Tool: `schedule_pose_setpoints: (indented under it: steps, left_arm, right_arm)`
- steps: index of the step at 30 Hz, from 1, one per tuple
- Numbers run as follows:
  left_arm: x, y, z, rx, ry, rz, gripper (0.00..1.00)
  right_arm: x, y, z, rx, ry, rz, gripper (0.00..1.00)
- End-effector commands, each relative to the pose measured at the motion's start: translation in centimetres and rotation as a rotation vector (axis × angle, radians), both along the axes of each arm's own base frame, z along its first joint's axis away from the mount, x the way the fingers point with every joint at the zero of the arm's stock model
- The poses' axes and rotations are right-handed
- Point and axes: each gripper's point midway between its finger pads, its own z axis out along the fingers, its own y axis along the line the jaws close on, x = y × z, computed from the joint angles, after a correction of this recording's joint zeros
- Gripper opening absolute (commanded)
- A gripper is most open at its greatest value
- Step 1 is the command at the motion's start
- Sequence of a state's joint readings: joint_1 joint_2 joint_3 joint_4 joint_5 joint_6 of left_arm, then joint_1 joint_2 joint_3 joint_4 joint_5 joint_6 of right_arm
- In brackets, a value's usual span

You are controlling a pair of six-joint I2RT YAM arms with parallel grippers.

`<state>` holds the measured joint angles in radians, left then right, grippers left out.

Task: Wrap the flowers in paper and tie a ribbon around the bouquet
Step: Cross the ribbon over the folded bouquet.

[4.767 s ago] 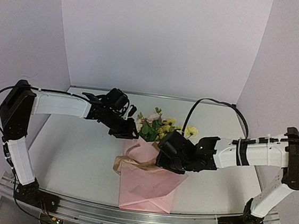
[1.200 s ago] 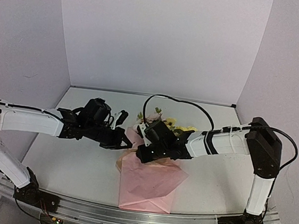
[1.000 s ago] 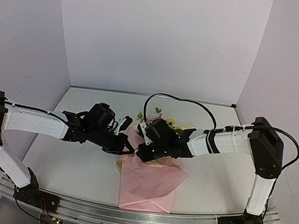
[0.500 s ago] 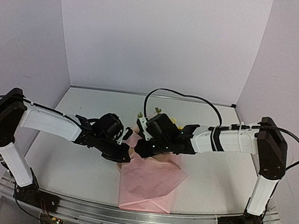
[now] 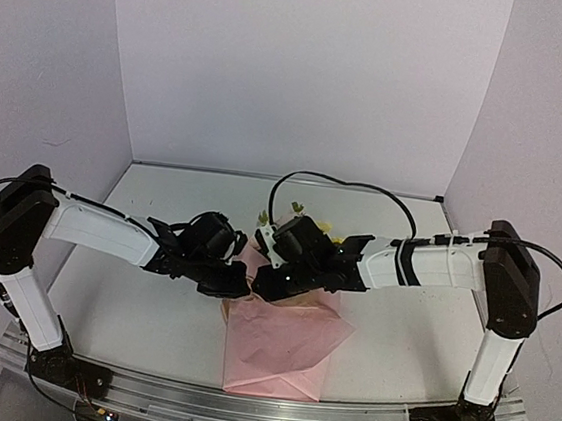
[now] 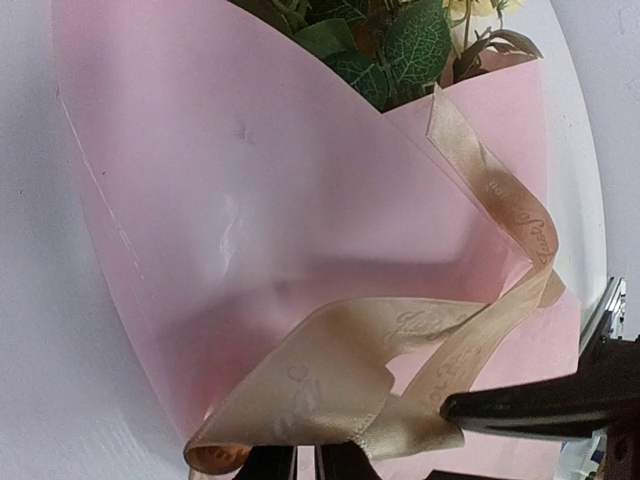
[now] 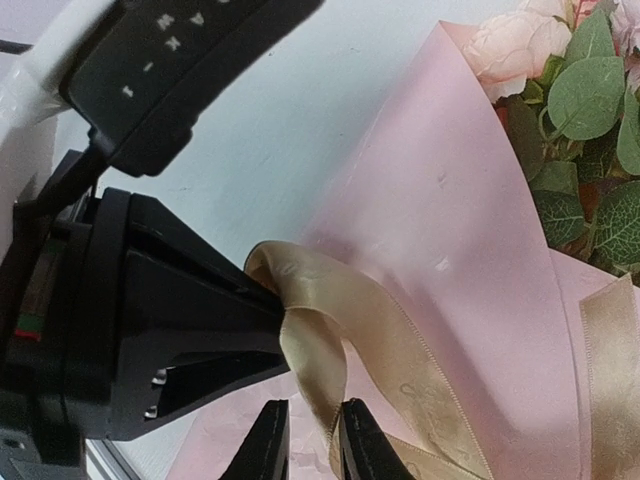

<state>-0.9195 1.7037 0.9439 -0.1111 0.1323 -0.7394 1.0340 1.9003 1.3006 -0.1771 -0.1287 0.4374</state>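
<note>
Here's what we've got around the edges. There's a plain white table (image 5: 121, 299) with a matte top and a few soft shadows lying on it. It's boxed in on three sides by flat panels. The back wall (image 5: 306, 72) reads as a pale bluish white to us, while the left wall (image 5: 46, 55) and right wall (image 5: 558, 109) look a touch more lilac. We can make out a thin dark seam where the back panel meets the tabletop. Along the near edge runs a silvery ribbed metal rail (image 5: 260, 409). The wrist views only give us slices of that same white tabletop, smooth and bare.
</note>
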Motion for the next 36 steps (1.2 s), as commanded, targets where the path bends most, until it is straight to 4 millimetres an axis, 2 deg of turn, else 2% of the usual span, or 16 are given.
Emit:
schedule_pose_setpoints:
  steps: [1, 7, 16, 24, 27, 33, 36]
  left_arm:
    - [1.2, -2.1, 1.6, -0.073, -0.035, 0.033, 0.09]
    - [0.5, -1.5, 2.9, -0.098, -0.048, 0.027, 0.12]
    - [-1.1, -0.3, 6.5, -0.144, -0.084, -0.019, 0.24]
    - [-2.3, 0.7, 7.5, -0.124, -0.107, -0.080, 0.29]
    - [-2.0, 1.2, 8.1, -0.109, -0.128, -0.077, 0.29]
    - [0.3, 3.8, 9.5, -0.116, -0.167, 0.020, 0.29]
    - [0.6, 3.7, 10.4, -0.139, -0.174, 0.008, 0.29]
  right_arm:
    - [-0.2, 0.5, 1.5, 0.037, 0.001, -0.024, 0.18]
    - [-0.2, 0.1, 0.7, 0.024, 0.014, -0.046, 0.14]
    - [0.1, -0.2, 1.6, 0.027, -0.015, -0.053, 0.12]
    - [0.2, -0.2, 1.4, 0.016, -0.021, -0.049, 0.11]
    - [0.2, -0.5, 1.6, 0.011, -0.030, -0.050, 0.11]
    - [0.2, -0.9, 1.7, -0.004, -0.048, -0.047, 0.11]
    - [0.3, -1.0, 1.5, -0.015, -0.061, -0.047, 0.11]
